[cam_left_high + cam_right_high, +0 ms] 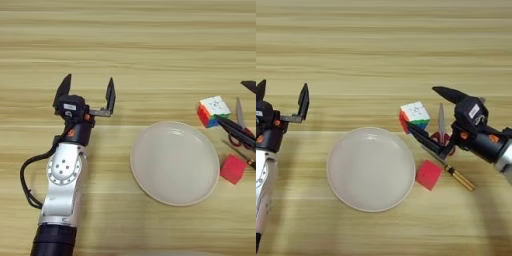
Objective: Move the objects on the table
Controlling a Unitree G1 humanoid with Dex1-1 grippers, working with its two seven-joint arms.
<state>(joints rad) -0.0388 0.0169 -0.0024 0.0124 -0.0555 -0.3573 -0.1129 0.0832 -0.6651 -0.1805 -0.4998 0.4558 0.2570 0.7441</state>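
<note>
My right gripper (428, 112) is out on the right side of the table (381, 45), its two black fingers spread wide with nothing between them: one finger points left on the far side, the other reaches low toward the near left, its tip beside the puzzle cube (415, 115) and lying across the red-handled scissors (442, 131). The puzzle cube sits just off the far-right rim of the plate (336, 170), white face up. The small red cube (429, 174) rests near the plate's right edge, and the screwdriver (456, 175) lies slanting just right of it, part of its shaft hidden under my lower finger. My left gripper (86, 95) hovers over bare wood well to the left, fingers also wide apart and empty. I judge the puzzle cube to be the thing I am going for, since my open fingers bracket its right side. To do it well I should square the fingers to two flat faces, not the corners, come down clear of the scissors so I do not drag them, and close only once the cube is centred. The clutter here is tight, so a slow approach matters.
</note>
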